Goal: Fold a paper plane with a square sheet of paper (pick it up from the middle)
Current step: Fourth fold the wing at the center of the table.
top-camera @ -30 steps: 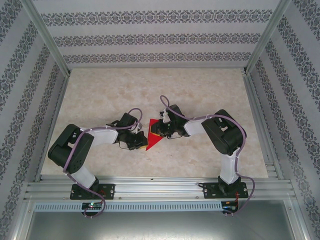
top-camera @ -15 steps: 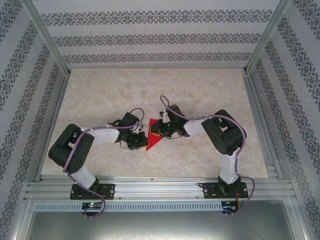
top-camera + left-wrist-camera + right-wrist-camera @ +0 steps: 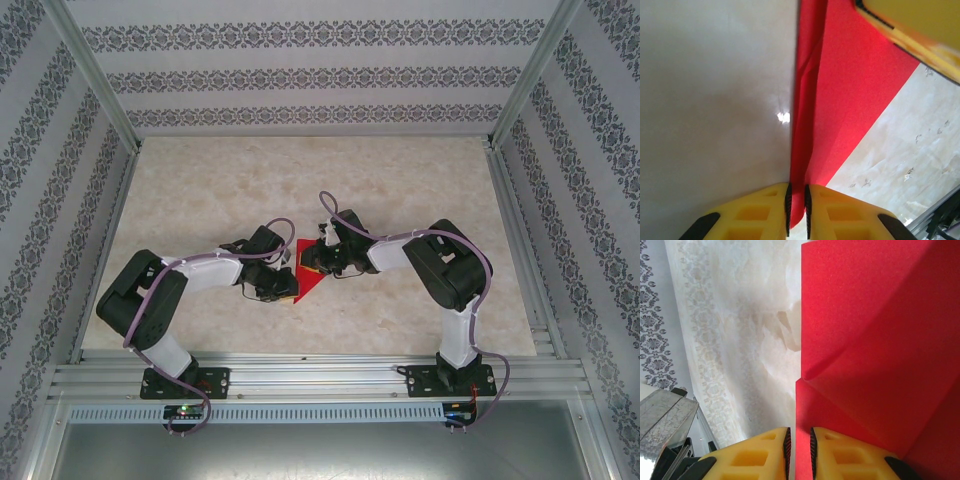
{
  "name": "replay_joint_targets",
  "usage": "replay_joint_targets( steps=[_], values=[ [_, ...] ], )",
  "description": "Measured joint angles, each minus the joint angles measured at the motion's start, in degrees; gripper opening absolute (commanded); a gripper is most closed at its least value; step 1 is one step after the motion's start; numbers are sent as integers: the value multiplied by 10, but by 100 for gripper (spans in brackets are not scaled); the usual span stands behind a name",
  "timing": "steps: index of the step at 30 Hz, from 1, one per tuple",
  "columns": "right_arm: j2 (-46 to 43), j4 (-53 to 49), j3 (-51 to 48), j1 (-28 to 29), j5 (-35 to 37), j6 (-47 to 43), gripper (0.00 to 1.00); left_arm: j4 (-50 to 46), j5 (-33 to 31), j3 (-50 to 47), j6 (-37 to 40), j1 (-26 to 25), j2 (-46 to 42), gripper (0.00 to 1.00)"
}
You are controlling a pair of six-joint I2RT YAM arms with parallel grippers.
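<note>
The thin, bright red sheet of paper (image 3: 310, 272) sits between my two claws, already creased into layers. From above it narrows to a point on the side nearest my bases. My left claw (image 3: 797, 202) is squeezed down to a sliver between its yellow, black-padded fingers, and the sheet's folded edge lies in that sliver. The fingers stand slightly apart around it, not pinching it. From my fingertips the paper (image 3: 850, 100) runs straight ahead and fans out to their right, where a yellow finger (image 3: 920, 30) of my other claw lies over its far corner.

My right claw (image 3: 799, 445) is closed just as far, with a red edge lying under the narrow slit between its pads. Ahead and to the right of those fingers the paper (image 3: 880, 340) spreads in overlapping flaps, with one fold line running diagonally away from the claw.

In the overhead view the left claw (image 3: 288, 290) and the right claw (image 3: 314, 262) face each other across the sheet, close together. The pale marble-patterned tabletop (image 3: 400, 180) stretches out well beyond both claws.
</note>
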Motion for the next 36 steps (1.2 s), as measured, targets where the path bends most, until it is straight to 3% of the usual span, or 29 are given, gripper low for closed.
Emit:
replay_joint_targets(
  steps=[13,23,28,36],
  values=[
    [0,0,0,0,0,0,21,-46,-24,14,10,-4,0,12],
    [0,0,0,0,0,0,21,-96,-82,17,8,-10,-94,22],
    [0,1,0,0,0,0,21,-55,-42,17,4,-10,-105,21],
    [0,2,-1,0,0,0,21,50,33,17,-19,-10,-37,21]
  ],
)
